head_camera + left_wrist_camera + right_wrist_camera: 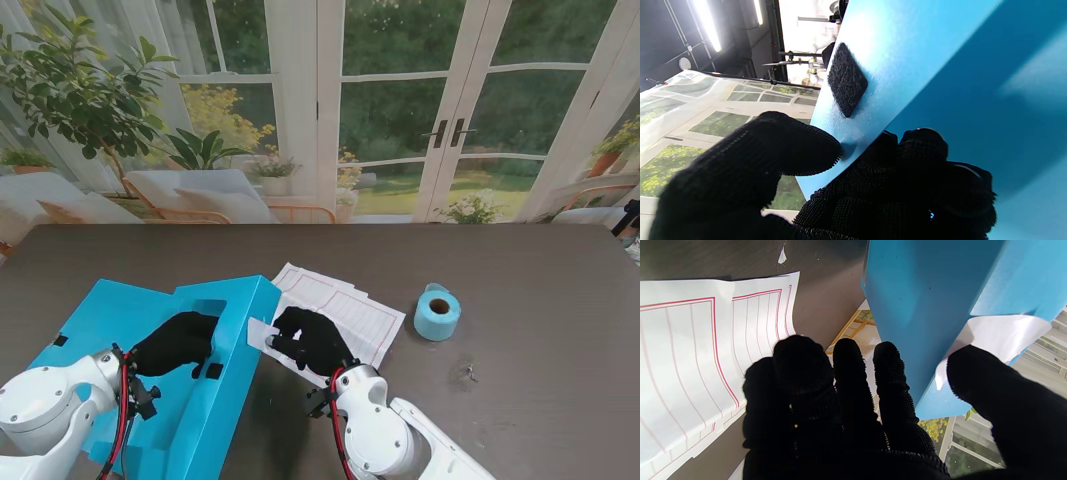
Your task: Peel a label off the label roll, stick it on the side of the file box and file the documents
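Thumb of right hand [312, 340] on white label [990, 336], fingers apart from it, thumb pressing label to blue file box [225, 330] side just to its left; left hand [175, 342] gripping box flap, bracing; label roll [437, 312] & documents [345, 310] lying to the right on table [540, 380].

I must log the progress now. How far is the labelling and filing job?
Done: a white label is off the roll. In hand: the right hand presses that label against the blue file box side, one edge curling loose, while the left hand pinches the box wall. Left: the papers lie on the table, unfiled.
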